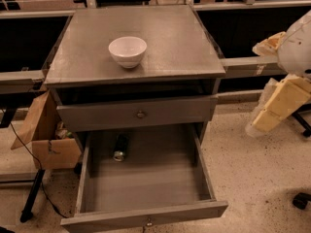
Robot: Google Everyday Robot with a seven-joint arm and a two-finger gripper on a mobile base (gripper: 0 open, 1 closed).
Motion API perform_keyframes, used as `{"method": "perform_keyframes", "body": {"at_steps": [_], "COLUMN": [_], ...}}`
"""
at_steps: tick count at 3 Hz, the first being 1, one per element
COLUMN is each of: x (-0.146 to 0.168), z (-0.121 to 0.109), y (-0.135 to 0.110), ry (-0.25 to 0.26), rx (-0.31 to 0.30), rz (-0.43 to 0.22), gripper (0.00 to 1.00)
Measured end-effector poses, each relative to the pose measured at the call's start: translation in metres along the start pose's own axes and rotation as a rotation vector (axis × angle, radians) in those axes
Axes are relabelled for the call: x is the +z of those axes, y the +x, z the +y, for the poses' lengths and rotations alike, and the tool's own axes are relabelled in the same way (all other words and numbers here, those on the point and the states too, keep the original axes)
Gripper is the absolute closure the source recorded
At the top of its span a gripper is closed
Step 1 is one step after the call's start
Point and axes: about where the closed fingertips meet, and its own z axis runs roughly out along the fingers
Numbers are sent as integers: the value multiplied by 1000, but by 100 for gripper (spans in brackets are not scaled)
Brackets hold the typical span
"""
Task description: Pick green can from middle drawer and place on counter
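- We see a speckled pale floor point(252, 178) under everything, with a grey metal drawer cabinet point(214, 89) standing on it in the middle of the view
- The worktop point(180, 38), the cabinet's flat, dull grey top, is the widest surface and carries one thing only
- The middle drawer point(146, 183) is pulled far out towards us, deep and grey, its plain floor in full view
- Above it, the shallower upper drawer front point(97, 116) stands only slightly out
- An open cardboard box point(46, 140) sits on the floor just beside the cabinet's left side
- The robot's arm point(297, 42), white and rounded, comes in at the right edge, well apart from the cabinet
- The gripper point(274, 108) hangs below that arm at the right, over the floor, beside the cabinet and touching nothing we can make out; it is fully open
- A white bowl point(127, 51) stands upright on the worktop, near its front edge and a little left of centre
- The green can point(120, 147) lies on its side on the floor of the middle drawer, at the back left, its silvery end turned towards the drawer front
- A round knob point(141, 114) marks the upper drawer front, and a small lock fitting point(148, 222) the front of the middle drawer
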Motion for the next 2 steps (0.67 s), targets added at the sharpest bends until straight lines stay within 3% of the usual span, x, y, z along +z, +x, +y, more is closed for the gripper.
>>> {"method": "perform_keyframes", "body": {"at_steps": [1, 2], "x": [0, 32], "z": [0, 12], "y": [0, -5], "ry": [0, -26], "rx": [0, 67], "rz": [0, -8], "gripper": [0, 0]}}
